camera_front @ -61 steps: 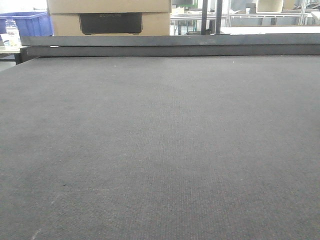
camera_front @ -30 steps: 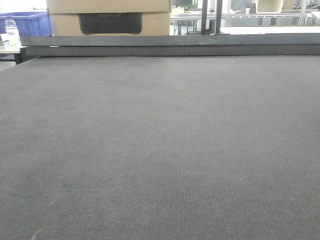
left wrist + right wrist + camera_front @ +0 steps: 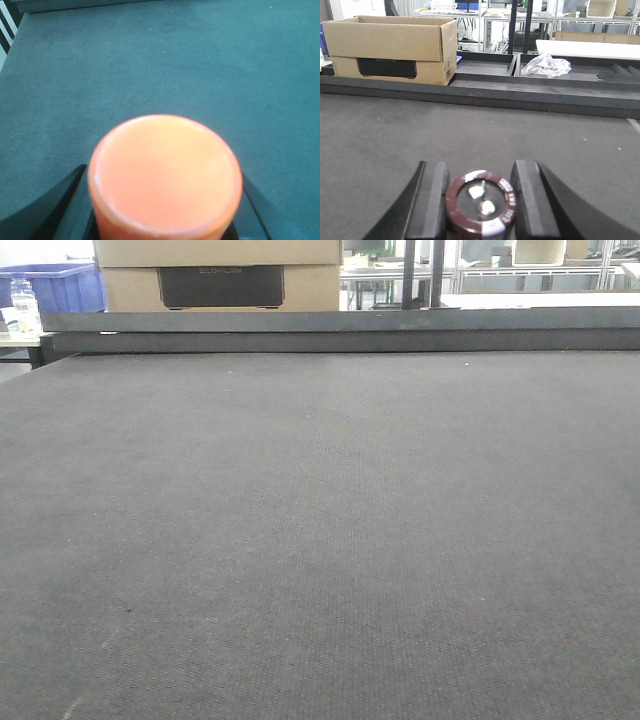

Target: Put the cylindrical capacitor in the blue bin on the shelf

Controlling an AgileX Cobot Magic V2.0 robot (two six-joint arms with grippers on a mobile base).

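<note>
In the right wrist view a cylindrical capacitor (image 3: 481,202) with a dark red sleeve, white print on its rim and two metal terminals on its end sits between the black fingers of my right gripper (image 3: 480,187), which is shut on it above the dark mat. My left gripper (image 3: 165,200) is shut on a plain orange cylinder (image 3: 165,172), whose flat end fills the lower half of the left wrist view and hides most of the fingers. I cannot make out the shelf or its blue bin. Neither gripper shows in the front view.
A dark grey felt table (image 3: 320,540) with a raised black back rail (image 3: 340,330) spreads ahead. Behind the rail stand a cardboard box (image 3: 392,47), a crumpled plastic bag (image 3: 547,65), a blue crate (image 3: 60,285) with a water bottle (image 3: 24,305), and distant metal racking (image 3: 495,20).
</note>
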